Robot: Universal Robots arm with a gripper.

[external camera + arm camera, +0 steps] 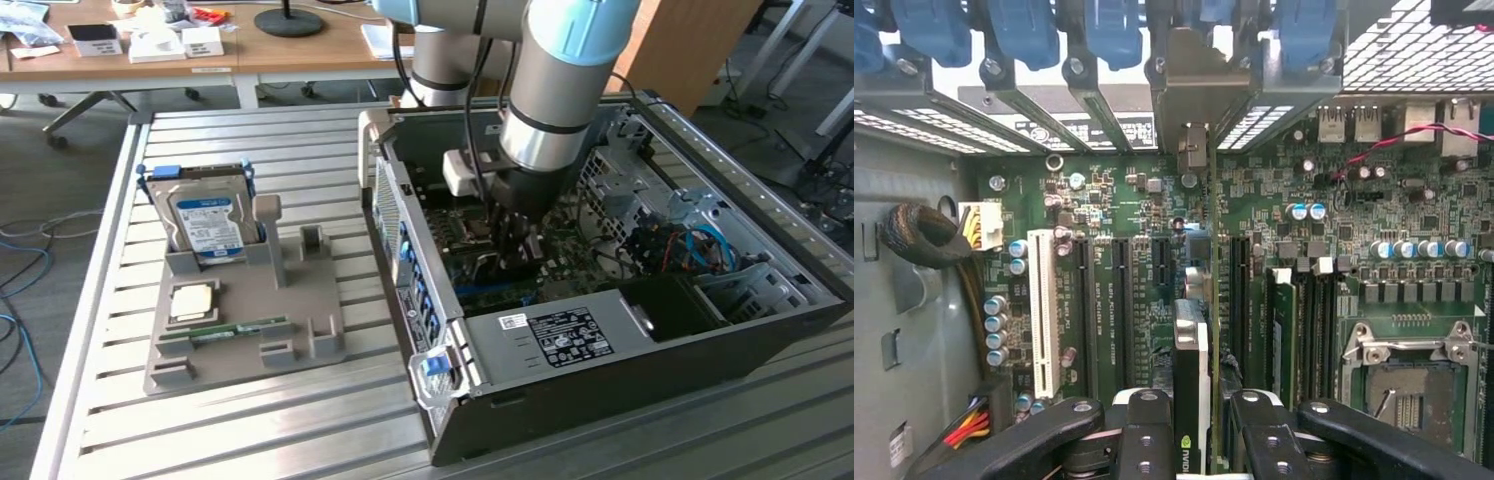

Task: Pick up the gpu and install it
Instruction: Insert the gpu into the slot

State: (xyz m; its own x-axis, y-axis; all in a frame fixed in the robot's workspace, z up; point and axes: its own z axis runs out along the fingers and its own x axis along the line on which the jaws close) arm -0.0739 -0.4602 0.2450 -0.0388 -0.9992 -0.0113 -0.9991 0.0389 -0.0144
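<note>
The gpu (1192, 350) stands on edge between my fingertips, seen as a thin card with a green-marked dark edge. Its silver end bracket (1189, 95) reaches the row of rear slot openings. The card lies along one of the black expansion slots of the green motherboard (1144, 200); whether it is seated I cannot tell. My gripper (1192, 440) is shut on the gpu, one black finger (1139, 445) on each side. In the exterior view the gripper (518, 225) is down inside the open computer case (601, 330), over the motherboard.
A white slot (1041, 310), a bundled cable (919, 235), RAM sticks (1284, 330) and the CPU socket (1404, 370) flank the card. Blue latches (1024, 30) line the case rear. Outside, a grey holder (307, 335) carries a hard drive (207, 215), a CPU (194, 300) and a RAM stick (227, 332).
</note>
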